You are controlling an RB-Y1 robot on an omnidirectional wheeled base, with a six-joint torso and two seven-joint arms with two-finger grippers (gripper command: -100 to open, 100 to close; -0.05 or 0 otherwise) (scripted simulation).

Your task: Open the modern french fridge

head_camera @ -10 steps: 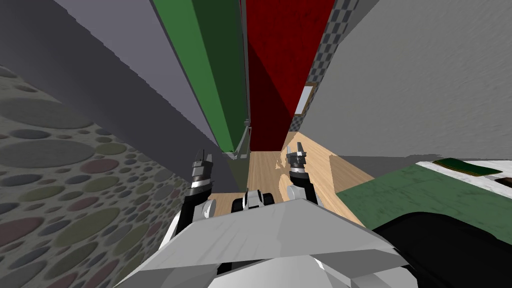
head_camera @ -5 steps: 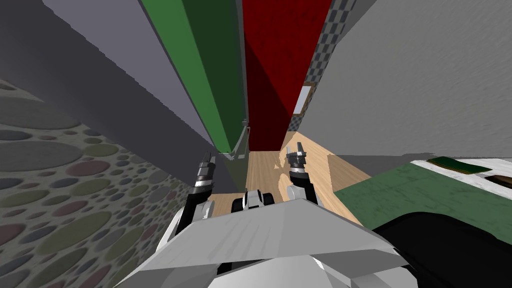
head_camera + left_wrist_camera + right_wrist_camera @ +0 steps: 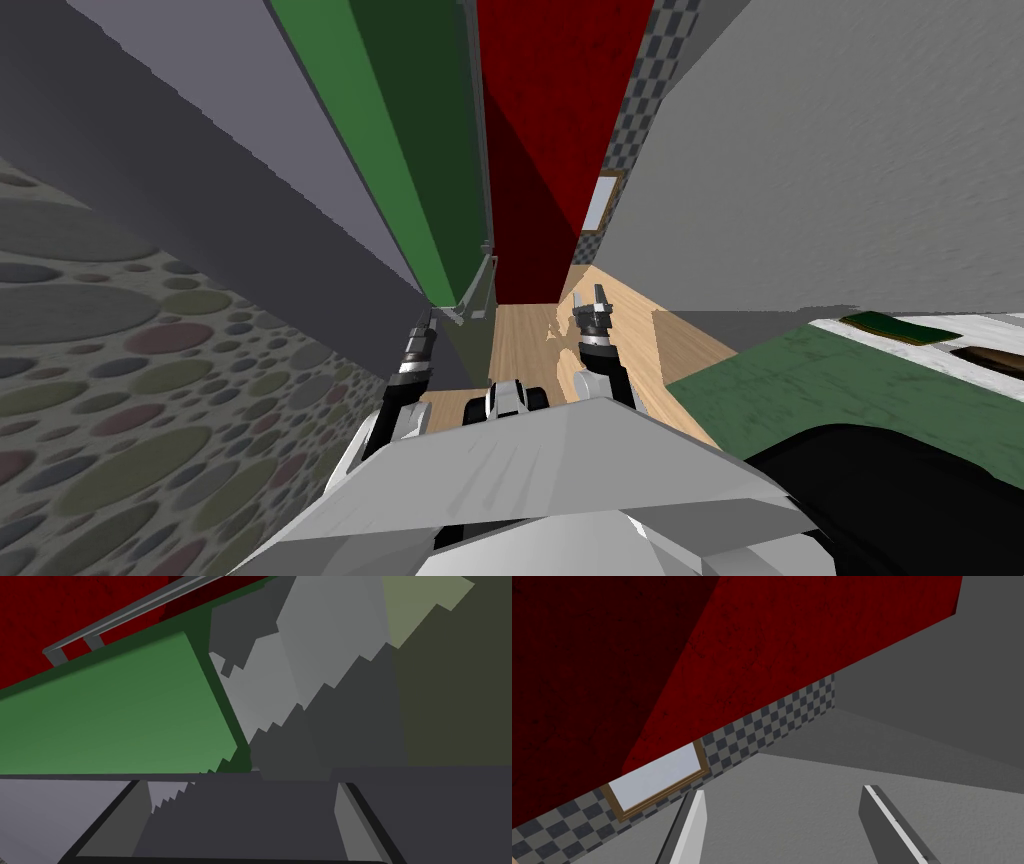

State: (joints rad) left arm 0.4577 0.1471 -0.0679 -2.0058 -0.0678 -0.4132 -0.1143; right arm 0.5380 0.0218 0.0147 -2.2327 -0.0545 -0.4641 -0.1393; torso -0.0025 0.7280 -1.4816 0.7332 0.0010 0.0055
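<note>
Pale wood floor (image 3: 525, 345) meets a checkered wall (image 3: 645, 100) (framed window (image 3: 600, 205) set in it).

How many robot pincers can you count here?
2. The left pincer sits beside the tall green panel's lower end; the right pincer hangs open above the pale wooden floor.

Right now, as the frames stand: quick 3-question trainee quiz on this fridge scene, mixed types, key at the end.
1. Which is nearer the green door: the left gripper or the right gripper?
2. True or false: the left gripper is shut on the grey handle.
3. Fill in: the right gripper hangs over the ___ floor.
Key: 1 left gripper. 2 false, it is open and short of the grey handle. 3 wooden.
</note>
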